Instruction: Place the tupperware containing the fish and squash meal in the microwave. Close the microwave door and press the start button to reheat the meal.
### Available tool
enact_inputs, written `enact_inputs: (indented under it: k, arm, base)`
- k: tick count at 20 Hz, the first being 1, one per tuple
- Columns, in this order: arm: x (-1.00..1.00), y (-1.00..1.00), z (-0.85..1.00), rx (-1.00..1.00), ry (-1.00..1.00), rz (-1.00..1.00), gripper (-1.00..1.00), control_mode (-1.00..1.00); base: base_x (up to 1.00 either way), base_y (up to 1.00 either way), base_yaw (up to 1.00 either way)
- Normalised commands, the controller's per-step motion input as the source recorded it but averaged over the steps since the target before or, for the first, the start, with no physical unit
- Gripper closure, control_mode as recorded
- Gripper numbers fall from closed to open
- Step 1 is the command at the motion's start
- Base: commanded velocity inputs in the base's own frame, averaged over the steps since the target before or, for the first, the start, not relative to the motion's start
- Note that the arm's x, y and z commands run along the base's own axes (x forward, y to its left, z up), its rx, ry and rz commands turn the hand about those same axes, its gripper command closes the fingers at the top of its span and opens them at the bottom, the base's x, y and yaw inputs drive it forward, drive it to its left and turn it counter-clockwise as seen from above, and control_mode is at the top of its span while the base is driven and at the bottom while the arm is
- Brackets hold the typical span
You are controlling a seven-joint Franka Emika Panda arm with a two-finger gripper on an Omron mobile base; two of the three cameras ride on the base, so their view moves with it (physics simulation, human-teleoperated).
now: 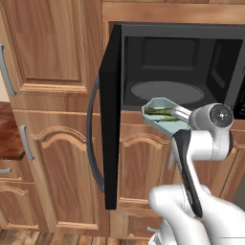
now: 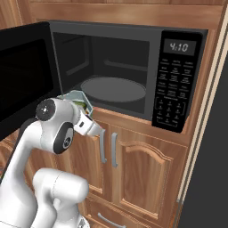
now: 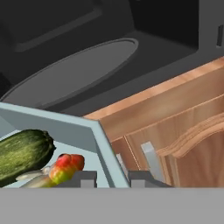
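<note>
You see the claw [image 3: 110, 180] gripping the right-hand wall of the tupperware [image 3: 74, 131]: in the hand view one fingertip [image 3: 87, 178] sits inside the container and the other just outside it, with the pale wall between them. The tupperware [image 1: 160, 111] is carried in the air, tilted, just in front of the open microwave [image 1: 182, 67] at the level of its lower front edge. It is not yet inside the cavity.

Inside the tupperware, on the inner side of the claw, you see the meal [image 3: 26, 153]: a dark-green squash piece and a small orange-red bit touching it. From the left base view the green strips [image 1: 160, 111] show at the container's top.

Ahead of the claw lies the round grey turntable [image 3: 74, 72] on the microwave floor. Past the claw's right, the keypad panel [image 2: 176, 82] shows 4:10 on its display. To the claw's left, the microwave door [image 1: 111, 129] stands swung fully open, its curved grey handle [image 1: 92, 139] facing outward. Below the claw are the brown cabinet doors [image 2: 133, 173] with grey handles.
</note>
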Motion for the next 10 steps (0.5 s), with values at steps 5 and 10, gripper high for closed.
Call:
enact_inputs:
  k: [5,10]
  arm:
    - [0.29,-0.29,0.1,0.0,-0.06,-0.13,1.0,-1.0]
    - [0.34,-0.37,0.38,0.03,0.04,-0.07,1.0,-1.0]
  base:
    - [0.0,0.0,0.0]
    - [0.0,0.0,0.0]
